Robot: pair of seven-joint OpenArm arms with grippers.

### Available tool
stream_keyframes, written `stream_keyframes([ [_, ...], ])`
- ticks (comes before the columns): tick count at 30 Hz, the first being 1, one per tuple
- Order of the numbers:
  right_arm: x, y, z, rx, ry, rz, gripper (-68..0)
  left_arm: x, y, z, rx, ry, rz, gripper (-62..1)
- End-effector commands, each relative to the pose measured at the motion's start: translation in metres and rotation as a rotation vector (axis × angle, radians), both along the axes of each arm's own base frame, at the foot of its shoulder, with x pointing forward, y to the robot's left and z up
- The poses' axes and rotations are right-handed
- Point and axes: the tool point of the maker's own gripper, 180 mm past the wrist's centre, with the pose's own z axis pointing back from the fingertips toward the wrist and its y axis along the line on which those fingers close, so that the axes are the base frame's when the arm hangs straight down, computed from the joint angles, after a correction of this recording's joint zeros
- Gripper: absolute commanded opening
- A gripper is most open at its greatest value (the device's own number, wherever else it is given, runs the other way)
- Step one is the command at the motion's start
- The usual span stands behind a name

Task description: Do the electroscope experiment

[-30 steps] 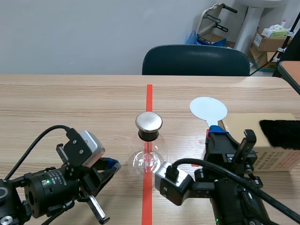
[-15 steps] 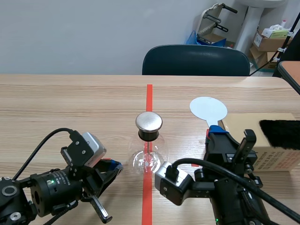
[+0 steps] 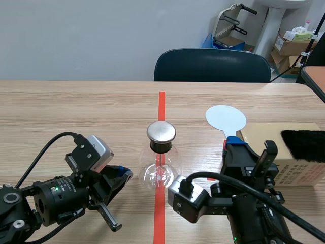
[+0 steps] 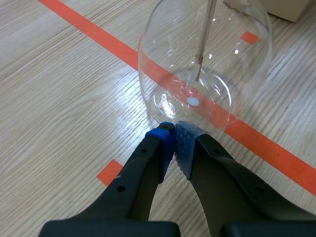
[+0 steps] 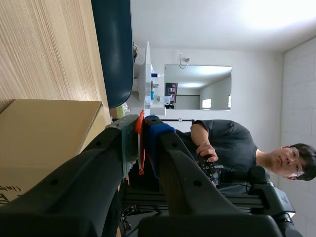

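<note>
The electroscope [image 3: 161, 161] is a round glass flask with a metal disc cap, standing on the orange-red tape line. Its flask [image 4: 205, 64] fills the left wrist view, with a thin rod inside. My left gripper [image 3: 124, 176] lies low beside the flask's left, shut, and its fingertips [image 4: 174, 132] meet right at the glass base with nothing between them. My right gripper [image 3: 234, 146] is shut on the red handle [image 5: 140, 143] of a paddle. The paddle's white disc [image 3: 225, 118] is held up in the air ahead of it, right of the flask.
A cardboard box [image 3: 292, 165] with a black fur piece [image 3: 303, 145] on top stands at the right edge. A dark chair [image 3: 212, 65] is behind the far table edge. A person [image 5: 237, 148] shows in the right wrist view's background.
My left arm has shifted slightly toward the flask, bringing its shut fingertips closer to the glass. The right arm and paddle have not moved.
</note>
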Motion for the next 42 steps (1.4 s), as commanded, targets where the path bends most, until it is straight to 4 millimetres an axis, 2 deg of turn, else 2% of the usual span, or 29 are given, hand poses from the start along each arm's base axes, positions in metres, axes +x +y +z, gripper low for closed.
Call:
stream_keyframes([
  [1, 0.0018, -0.0047, 0.0041, -0.001, -0.018, -0.011, -66.7, 0.0024, -0.0047, 0.0077, -0.026, -0.020, -0.005, -59.4],
  [42, 0.0018, -0.0053, 0.0041, -0.001, -0.018, -0.014, -66.7, 0.0003, -0.0030, 0.0025, -0.006, 0.001, -0.002, -59.4],
])
